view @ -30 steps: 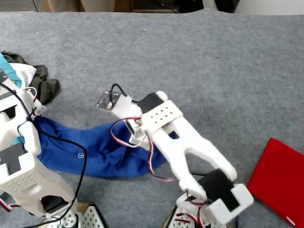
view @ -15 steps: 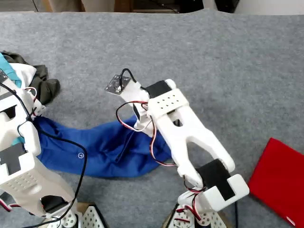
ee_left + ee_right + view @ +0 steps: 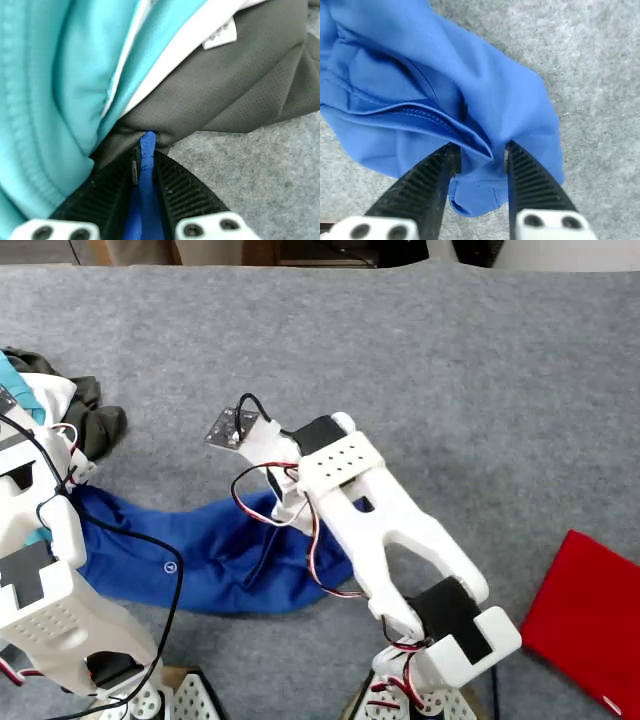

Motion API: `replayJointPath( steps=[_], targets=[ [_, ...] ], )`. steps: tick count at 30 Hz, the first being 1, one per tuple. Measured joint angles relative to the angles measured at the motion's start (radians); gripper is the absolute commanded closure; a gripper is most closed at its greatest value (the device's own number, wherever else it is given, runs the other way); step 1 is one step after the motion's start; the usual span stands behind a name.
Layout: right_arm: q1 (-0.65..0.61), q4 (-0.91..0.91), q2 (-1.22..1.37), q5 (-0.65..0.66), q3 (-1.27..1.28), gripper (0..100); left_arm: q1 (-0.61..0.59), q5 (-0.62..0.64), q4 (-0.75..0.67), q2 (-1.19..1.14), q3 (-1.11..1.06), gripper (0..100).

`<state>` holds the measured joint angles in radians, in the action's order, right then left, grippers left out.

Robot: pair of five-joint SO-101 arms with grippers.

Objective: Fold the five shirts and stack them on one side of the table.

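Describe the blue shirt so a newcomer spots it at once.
On the grey table, look left of centre, toward the near edge. The blue shirt lies crumpled there; the pile beside it is teal, white and dark grey, the far cloth red.

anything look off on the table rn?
Yes: the blue shirt lies crumpled in a twisted band, not flat. The left pincer pinches one end against the heap of unfolded shirts; the right pincer straddles a ridge at the other end, open.
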<state>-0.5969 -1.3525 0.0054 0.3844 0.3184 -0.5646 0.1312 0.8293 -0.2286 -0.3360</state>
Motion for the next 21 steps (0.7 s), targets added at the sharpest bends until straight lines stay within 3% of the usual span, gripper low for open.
replayJointPath(
  steps=[5,14,21],
  targets=[
    [0.000,0.000,0.000,0.000,0.000,99.5,0.000,0.000,0.000,0.000,0.000,98],
    [0.000,-0.026,0.000,0.000,0.000,97.5,0.000,0.000,0.000,0.000,0.000,98],
    [0.000,-0.069,0.000,0.000,0.000,84.5,0.000,0.000,0.000,-0.002,0.000,98]
  ],
)
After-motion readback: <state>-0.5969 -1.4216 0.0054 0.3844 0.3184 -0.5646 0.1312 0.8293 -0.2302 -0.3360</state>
